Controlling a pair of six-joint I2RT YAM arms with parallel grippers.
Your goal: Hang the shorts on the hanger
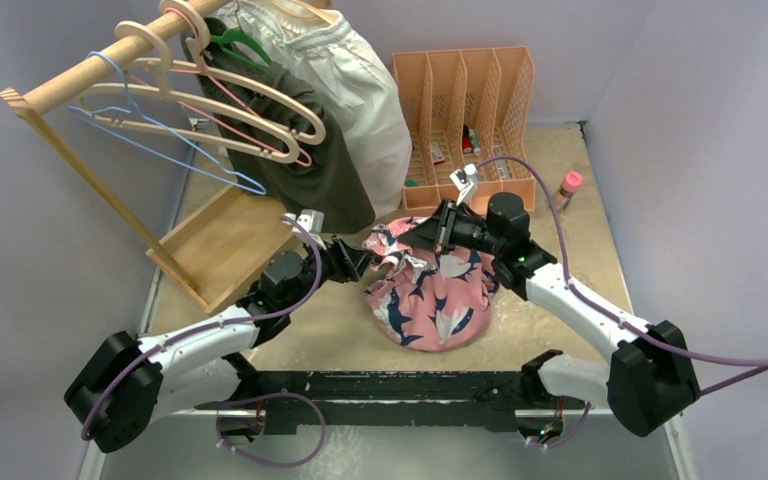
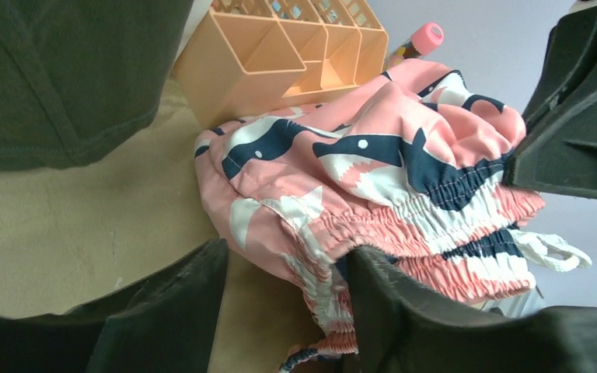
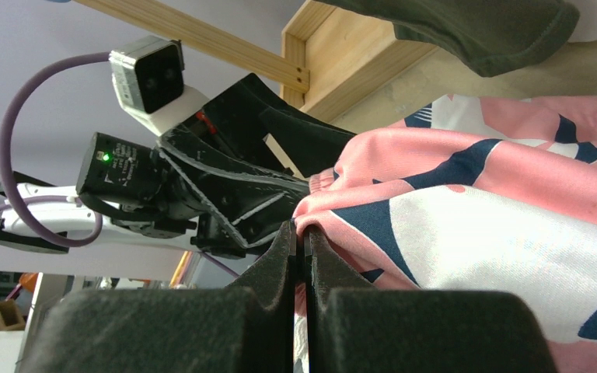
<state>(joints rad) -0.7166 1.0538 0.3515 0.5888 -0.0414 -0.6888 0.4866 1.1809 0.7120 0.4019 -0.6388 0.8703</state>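
Observation:
The pink shark-print shorts [image 1: 430, 295] lie bunched on the table between both arms. My right gripper [image 1: 432, 234] is shut on a fold of their upper edge; in the right wrist view the pads [image 3: 286, 250] pinch pink fabric [image 3: 474, 202]. My left gripper [image 1: 362, 262] is open at the shorts' left side. In the left wrist view the gathered waistband [image 2: 373, 233] hangs between the spread fingers [image 2: 163, 311], close against the right one. The light-blue wire hanger [image 1: 256, 188] hangs on the wooden rail at the back left, apart from both grippers.
A wooden rack [image 1: 90, 70] with a base tray [image 1: 225, 235] stands at the left, carrying beige hangers [image 1: 260, 120], a green hanger [image 1: 240, 45], a dark olive garment [image 1: 315, 170] and a white garment [image 1: 350, 90]. An orange file organizer [image 1: 465, 110] and a pink-capped bottle [image 1: 567, 187] stand behind.

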